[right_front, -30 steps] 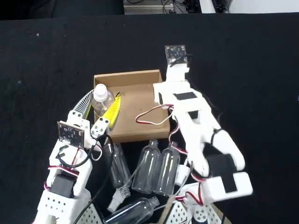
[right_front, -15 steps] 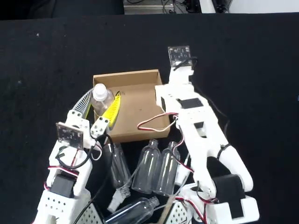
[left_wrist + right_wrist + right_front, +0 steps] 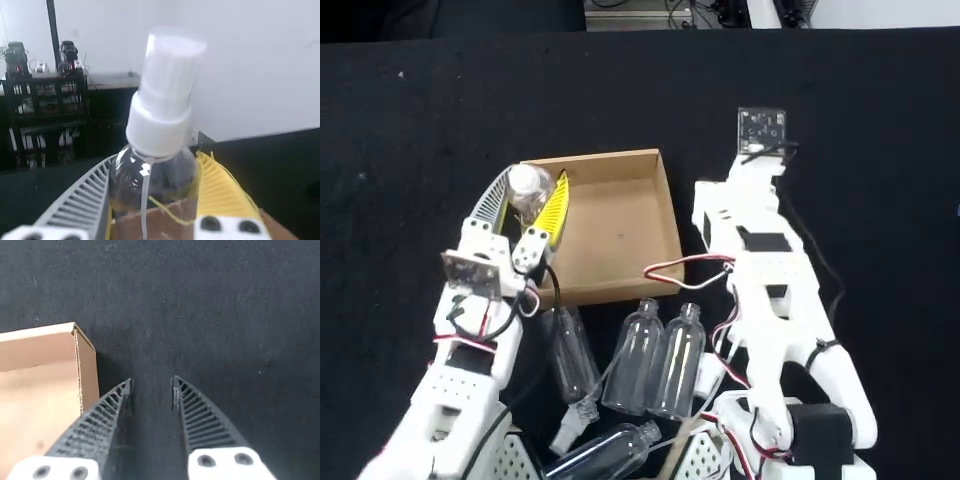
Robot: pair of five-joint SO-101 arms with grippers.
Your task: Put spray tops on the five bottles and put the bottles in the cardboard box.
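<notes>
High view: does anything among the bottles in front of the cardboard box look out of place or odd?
Yes. One uncapped bottle lies on its side, crosswise to the three bottles in front of the box. A loose spray top lies next to it, not yet fitted.

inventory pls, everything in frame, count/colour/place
cardboard box: 1, brown, mid-table between the arms
capped bottle: 1, clear with white spray top, held over the box's left rim
uncapped bottles: 4, clear, on the table between the box and the arm bases
loose spray tops: at least 2, white, by those bottles
table: 1, black
left gripper: grey and yellow fingers, shut on capped bottle
right gripper: black fingers, open, over bare table beside the box
</notes>
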